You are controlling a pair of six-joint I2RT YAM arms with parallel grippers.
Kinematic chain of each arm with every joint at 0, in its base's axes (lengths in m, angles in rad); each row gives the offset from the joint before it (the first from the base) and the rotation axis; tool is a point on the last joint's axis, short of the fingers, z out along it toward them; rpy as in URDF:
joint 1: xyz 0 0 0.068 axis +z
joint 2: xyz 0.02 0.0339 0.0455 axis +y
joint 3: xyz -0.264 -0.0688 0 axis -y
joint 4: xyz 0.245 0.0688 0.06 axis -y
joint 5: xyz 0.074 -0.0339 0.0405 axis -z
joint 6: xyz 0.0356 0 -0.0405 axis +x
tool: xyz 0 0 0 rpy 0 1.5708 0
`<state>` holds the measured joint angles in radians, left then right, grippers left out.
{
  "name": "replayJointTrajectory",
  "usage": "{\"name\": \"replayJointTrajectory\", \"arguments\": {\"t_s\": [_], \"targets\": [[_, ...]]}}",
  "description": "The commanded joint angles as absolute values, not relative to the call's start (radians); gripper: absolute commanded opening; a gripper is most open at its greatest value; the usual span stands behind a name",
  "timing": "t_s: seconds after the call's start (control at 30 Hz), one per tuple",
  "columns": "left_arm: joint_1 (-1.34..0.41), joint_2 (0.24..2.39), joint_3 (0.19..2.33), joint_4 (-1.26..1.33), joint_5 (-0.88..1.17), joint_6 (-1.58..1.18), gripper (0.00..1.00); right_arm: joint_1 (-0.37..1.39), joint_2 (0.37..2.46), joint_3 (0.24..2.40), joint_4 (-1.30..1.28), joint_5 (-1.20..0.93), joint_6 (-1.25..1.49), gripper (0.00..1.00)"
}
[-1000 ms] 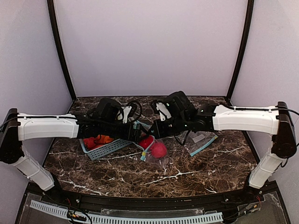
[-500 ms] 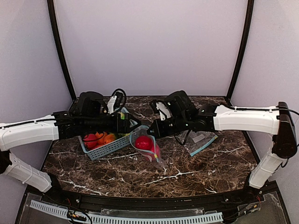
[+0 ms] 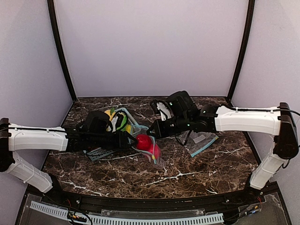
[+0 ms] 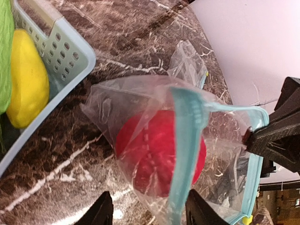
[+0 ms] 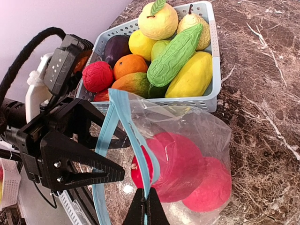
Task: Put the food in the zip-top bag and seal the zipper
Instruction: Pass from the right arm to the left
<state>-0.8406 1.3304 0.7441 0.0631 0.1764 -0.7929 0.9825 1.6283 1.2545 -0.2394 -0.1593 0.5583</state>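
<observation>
Both arms stretch inward, low over the marbled table (image 3: pixel 187 173). The right gripper (image 5: pixel 146 206) is clamped on the ribbed light-blue zipper (image 5: pixel 134 136) of the crinkly clear zip-top bag (image 5: pixel 201 126) at centre; the left gripper (image 4: pixel 150 213), at its 9 o'clock, gapes empty. Glossy red round food (image 5: pixel 187 173) sits inside the bag.

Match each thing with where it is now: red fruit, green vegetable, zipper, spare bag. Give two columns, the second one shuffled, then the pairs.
Column 1
1. red fruit
2. green vegetable
3. zipper
4. spare bag

Column 2
a. in the basket
b. flat on the table, off to the right
c. inside the held bag
d. pinched in the right jaws

Pairs: 1-c, 2-a, 3-d, 4-b
</observation>
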Motion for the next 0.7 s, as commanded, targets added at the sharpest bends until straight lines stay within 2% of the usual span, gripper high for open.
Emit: {"name": "replayJointTrajectory", "arguments": {"t_s": [0.0,0.13,0.27,0.4,0.5,0.67], "targets": [[-0.842,1.324,0.729,0.132,0.180,-0.817,0.43,0.976,1.618,1.241,-0.198,-0.179,0.553,0.00],[-0.844,1.323,0.723,0.154,0.182,-0.823,0.21,0.976,1.631,1.237,-0.199,-0.178,0.542,0.01],[-0.844,1.325,0.719,0.162,0.189,-0.824,0.04,0.977,1.653,1.234,-0.206,-0.172,0.527,0.30],[-0.843,1.326,0.716,0.167,0.200,-0.825,0.01,0.983,1.683,1.246,-0.218,-0.149,0.507,0.55],[-0.844,1.322,0.710,0.167,0.200,-0.825,0.01,0.990,1.718,1.267,-0.235,-0.126,0.492,0.67],[-0.844,1.321,0.707,0.166,0.200,-0.826,0.01,0.999,1.777,1.316,-0.293,-0.031,0.502,0.71]]}}
